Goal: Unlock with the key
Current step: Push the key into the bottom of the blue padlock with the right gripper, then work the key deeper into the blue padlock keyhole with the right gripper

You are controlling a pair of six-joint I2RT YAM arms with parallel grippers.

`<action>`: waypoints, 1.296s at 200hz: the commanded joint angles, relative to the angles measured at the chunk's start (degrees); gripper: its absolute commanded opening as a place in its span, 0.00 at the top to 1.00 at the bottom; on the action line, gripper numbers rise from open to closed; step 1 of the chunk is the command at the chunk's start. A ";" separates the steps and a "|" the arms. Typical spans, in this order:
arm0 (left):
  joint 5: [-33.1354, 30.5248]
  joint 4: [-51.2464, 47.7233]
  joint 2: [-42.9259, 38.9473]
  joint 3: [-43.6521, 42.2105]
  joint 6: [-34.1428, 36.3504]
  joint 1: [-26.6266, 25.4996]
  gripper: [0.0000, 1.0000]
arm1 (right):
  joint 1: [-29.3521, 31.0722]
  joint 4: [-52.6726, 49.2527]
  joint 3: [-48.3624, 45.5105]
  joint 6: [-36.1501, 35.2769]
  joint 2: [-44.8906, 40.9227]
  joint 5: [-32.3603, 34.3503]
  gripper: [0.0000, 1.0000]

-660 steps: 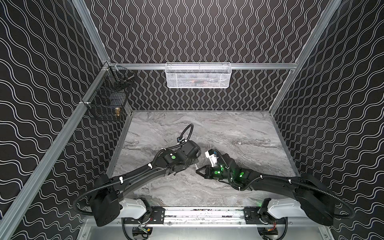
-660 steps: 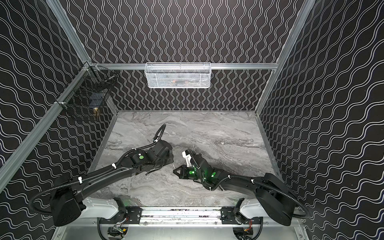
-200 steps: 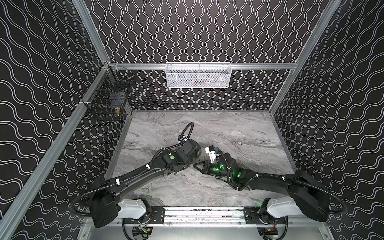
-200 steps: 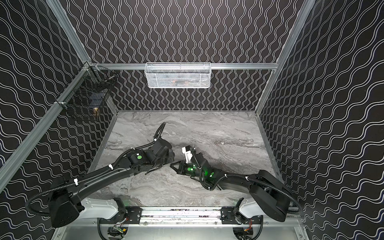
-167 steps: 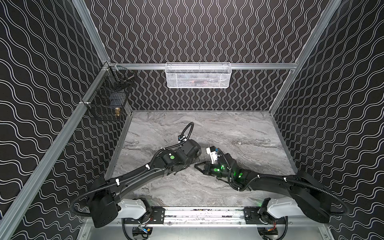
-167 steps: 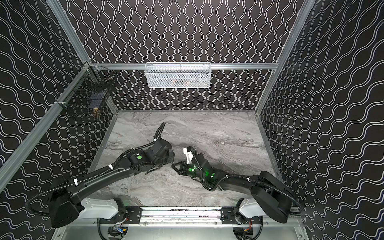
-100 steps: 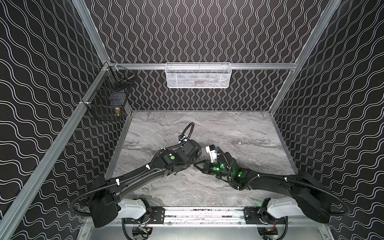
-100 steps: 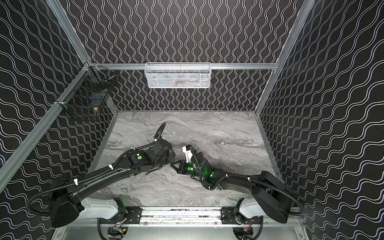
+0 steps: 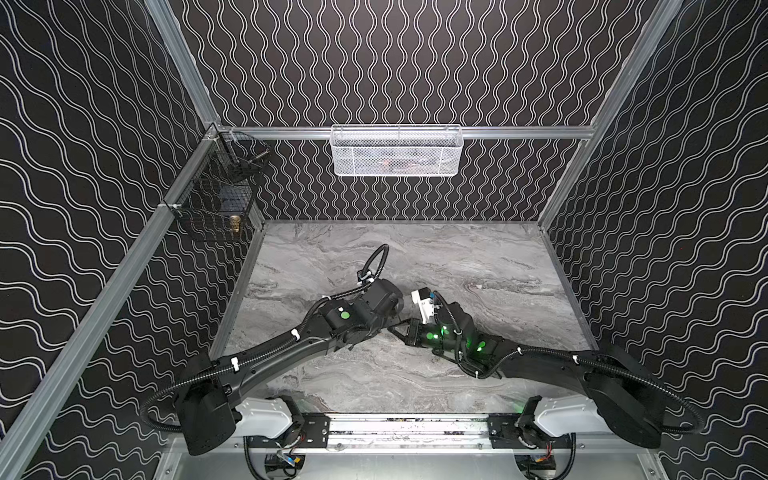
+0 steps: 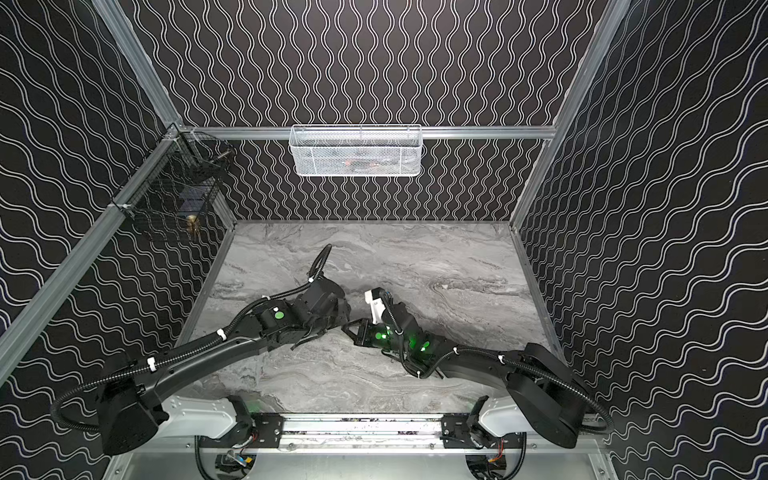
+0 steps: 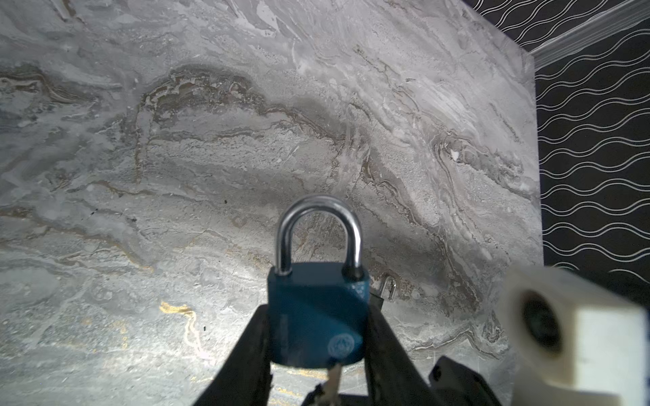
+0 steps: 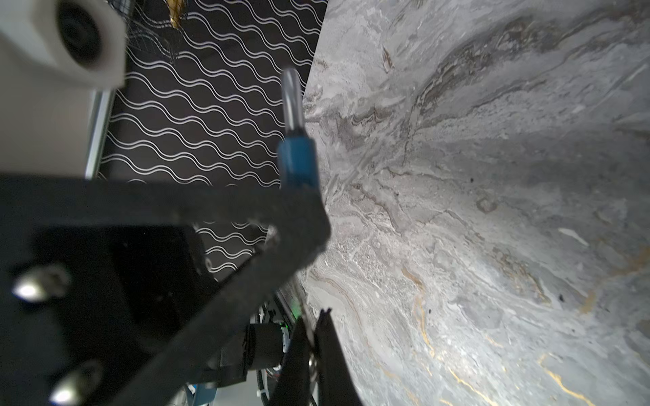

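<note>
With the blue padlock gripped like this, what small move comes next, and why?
Probably twist the right gripper to turn the small silver key: it appears seated in the base of the blue metal padlock, the left gripper clamps the body, and the steel shackle sits closed.

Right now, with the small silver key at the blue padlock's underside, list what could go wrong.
1. The left gripper clamps the blue padlock with the steel shackle only by its narrow sides; turning force may swivel it between the black fingers.
2. The right gripper pinches the small silver key at its very tips; it could slip or bend.
3. The right wrist's white camera housing sits close beside the padlock; a twist may bump it.
</note>
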 commanded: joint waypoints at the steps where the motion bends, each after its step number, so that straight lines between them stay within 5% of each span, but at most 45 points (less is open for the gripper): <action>1: -1.22 1.60 -0.22 0.71 0.93 -0.13 1.00 | 0.01 -0.72 -0.71 -1.31 -0.47 0.36 1.00; 259: -2.88 2.66 0.78 1.74 0.65 -1.28 1.00 | -0.81 -1.81 0.96 -1.47 -0.85 -0.32 1.00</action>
